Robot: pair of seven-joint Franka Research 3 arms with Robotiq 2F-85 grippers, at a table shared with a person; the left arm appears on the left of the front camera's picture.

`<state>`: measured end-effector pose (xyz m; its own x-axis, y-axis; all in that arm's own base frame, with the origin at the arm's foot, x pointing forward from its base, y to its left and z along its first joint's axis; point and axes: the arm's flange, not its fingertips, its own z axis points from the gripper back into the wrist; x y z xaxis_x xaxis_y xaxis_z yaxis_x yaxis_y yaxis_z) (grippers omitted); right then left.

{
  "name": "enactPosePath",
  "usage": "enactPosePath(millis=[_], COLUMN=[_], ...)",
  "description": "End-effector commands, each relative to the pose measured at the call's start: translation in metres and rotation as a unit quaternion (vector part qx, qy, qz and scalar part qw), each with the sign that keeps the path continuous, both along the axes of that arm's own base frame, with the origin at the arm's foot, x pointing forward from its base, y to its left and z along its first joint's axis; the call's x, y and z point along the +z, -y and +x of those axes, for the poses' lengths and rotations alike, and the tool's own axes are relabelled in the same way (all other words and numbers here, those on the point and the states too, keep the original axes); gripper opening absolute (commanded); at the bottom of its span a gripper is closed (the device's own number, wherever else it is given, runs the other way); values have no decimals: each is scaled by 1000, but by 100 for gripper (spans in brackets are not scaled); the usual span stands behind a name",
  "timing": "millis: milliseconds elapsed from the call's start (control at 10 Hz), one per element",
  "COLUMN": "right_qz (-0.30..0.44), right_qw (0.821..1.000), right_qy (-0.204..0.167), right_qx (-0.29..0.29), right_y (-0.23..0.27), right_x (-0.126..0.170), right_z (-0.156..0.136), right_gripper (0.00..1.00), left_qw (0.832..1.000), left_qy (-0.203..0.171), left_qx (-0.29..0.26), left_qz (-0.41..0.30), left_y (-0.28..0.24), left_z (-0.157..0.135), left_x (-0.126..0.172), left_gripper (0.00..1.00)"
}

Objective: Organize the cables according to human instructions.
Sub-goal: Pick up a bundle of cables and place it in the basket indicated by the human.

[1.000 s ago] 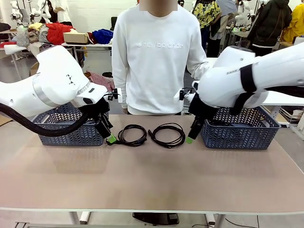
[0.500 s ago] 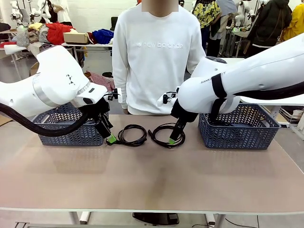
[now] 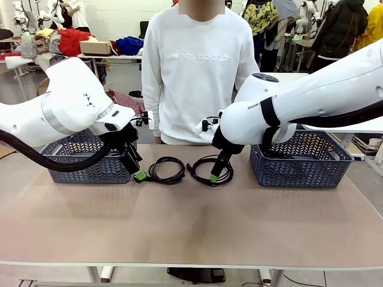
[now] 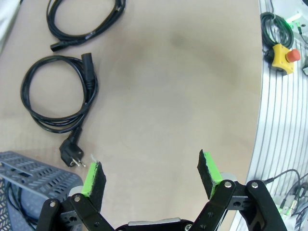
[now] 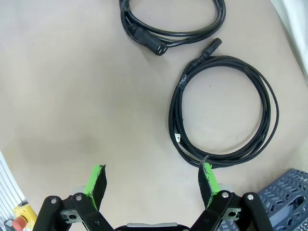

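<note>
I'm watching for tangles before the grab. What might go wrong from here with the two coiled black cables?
The open right gripper has one green pad over the near edge of the right-hand coiled black cable; closing there might catch only some strands, so the coil could unwind when lifted.
That cable's loose plug end lies close to the connector of the left-hand coiled black cable; dragging one could snag the other.
</note>
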<state>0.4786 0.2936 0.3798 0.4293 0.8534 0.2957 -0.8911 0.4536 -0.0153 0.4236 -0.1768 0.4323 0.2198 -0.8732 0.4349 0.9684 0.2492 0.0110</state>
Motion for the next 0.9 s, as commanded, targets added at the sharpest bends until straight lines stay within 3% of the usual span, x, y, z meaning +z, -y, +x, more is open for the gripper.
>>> enactPosePath(millis=[0,400,800], right_qz=[5,0,-12], right_qw=[1000,1000,1000], right_qy=[0,0,-16], right_qx=[1,1,-15], right_y=[2,-1,-31], right_x=[1,0,-22], right_z=[-1,0,25], right_gripper=[100,100,100], left_qw=[1000,1000,1000], left_qy=[1,1,1], left_qx=[2,2,2], left_qz=[1,1,1], left_y=[-1,-1,-1], left_z=[-1,-1,-1], left_x=[1,1,1], left_gripper=[100,100,100])
